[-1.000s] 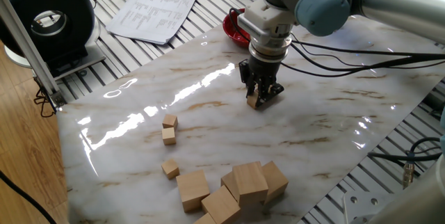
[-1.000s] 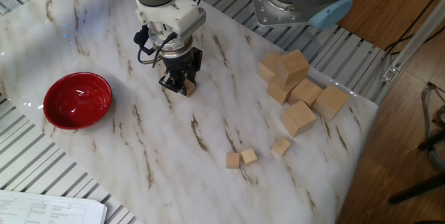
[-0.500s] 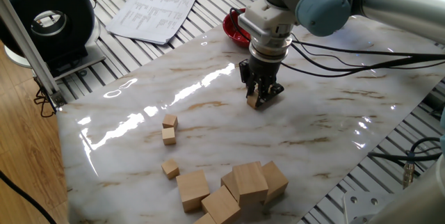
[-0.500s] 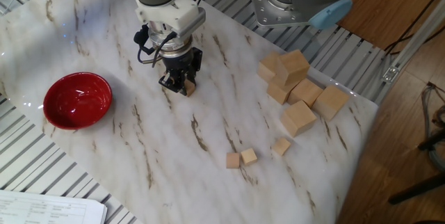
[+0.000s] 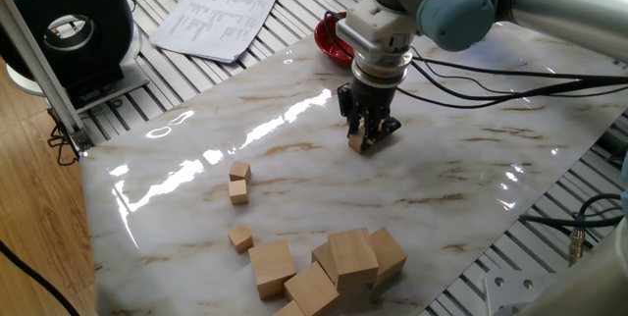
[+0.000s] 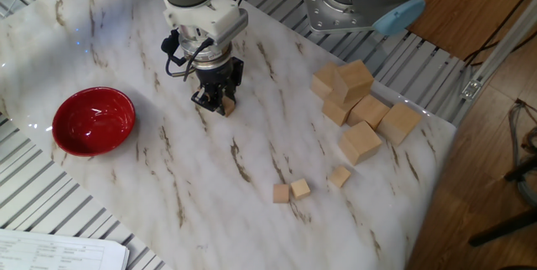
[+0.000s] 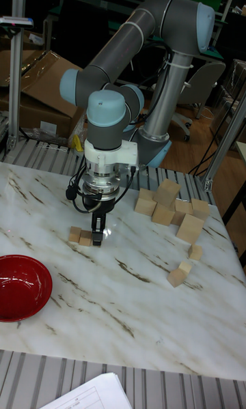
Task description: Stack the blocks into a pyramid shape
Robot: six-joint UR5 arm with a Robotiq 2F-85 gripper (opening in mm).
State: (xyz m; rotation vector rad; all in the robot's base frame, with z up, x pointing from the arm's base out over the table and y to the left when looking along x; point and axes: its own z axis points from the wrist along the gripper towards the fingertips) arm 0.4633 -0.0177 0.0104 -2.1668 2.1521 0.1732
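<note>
Two small blocks [image 7: 79,236] sit side by side on the worktop [image 7: 137,300], in its half toward the red bowl [image 7: 20,287] and well away from the other pieces, and they look like the start of the pyramid's base row. In the tall fixed view the fingers [image 7: 97,235] stand upright just at the open end of that pair, tips down at worktop level; in the other two views a tan block face shows between or right against the tips, so the fingers seem to be closed on a third small block [image 5: 357,143] or just letting it go, and I cannot tell which. Either way the row's long axis runs from the two set blocks straight through the fingers, so the coming move depends on that block sitting flush in line with its neighbours. Three more small blocks [image 6: 291,190] lie loose well apart, near the worktop edge farthest from the bowl: two touching, one a little off toward the heap of large cubes [image 6: 361,102], which fills the corner beside the arm's base. A sheet of paper [image 5: 218,12] lies off the worktop.
</note>
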